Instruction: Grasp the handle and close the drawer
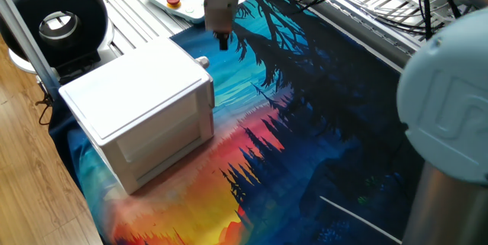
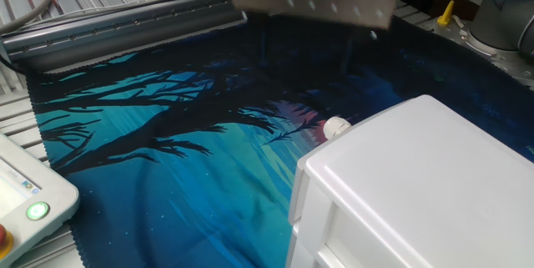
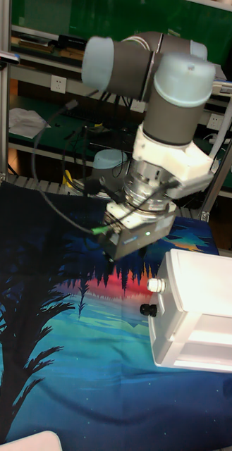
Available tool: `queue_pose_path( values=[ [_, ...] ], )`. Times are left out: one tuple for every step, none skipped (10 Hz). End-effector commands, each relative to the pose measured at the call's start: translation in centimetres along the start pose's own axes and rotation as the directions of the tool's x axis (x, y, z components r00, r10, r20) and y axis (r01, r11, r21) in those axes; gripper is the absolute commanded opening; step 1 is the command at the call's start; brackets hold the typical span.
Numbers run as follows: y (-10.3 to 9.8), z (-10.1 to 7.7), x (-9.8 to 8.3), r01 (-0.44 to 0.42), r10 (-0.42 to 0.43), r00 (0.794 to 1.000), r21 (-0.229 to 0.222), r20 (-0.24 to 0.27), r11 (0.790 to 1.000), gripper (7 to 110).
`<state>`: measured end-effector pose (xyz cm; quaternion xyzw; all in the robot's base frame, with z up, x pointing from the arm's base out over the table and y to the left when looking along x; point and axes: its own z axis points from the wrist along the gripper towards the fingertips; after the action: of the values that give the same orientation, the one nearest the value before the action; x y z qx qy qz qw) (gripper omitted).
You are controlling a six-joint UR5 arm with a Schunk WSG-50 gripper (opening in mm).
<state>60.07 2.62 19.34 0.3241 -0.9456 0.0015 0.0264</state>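
The white cabinet (image 1: 137, 100) stands on the printed mat. Its drawer (image 3: 161, 320) shows a flat front panel that lies against the cabinet body, with no gap visible. The handle (image 1: 203, 62) (image 2: 336, 126) (image 3: 155, 285) is a small round whitish knob sticking out of that panel near the top edge. My gripper (image 1: 222, 43) (image 2: 309, 44) hangs above and just beyond the knob, clear of it. Its dark fingers are spread apart and hold nothing. In the other fixed view the gripper is motion-blurred.
A colourful forest-print mat (image 1: 305, 123) covers the table. A pendant with a red button (image 1: 174, 1) lies at the back, and a black round device (image 1: 57, 20) stands at the far left. Cables (image 1: 343, 1) run across the ribbed metal surface behind.
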Motion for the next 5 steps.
queue_pose_path(
  values=[
    [-2.8,-2.9,0.8,-0.237,0.237,0.972,0.022,0.009,0.971,88],
    [-3.3,-3.3,0.6,-0.277,0.276,0.961,0.021,0.021,0.961,88],
    [-3.4,-3.6,0.1,-0.351,0.351,0.935,-0.008,0.043,0.936,88],
    [-3.6,-3.9,-0.4,-0.43,0.431,0.9,-0.034,0.058,0.902,88],
    [-3.9,-4.2,-0.5,-0.47,0.472,0.879,-0.044,0.06,0.881,88]
  ],
)
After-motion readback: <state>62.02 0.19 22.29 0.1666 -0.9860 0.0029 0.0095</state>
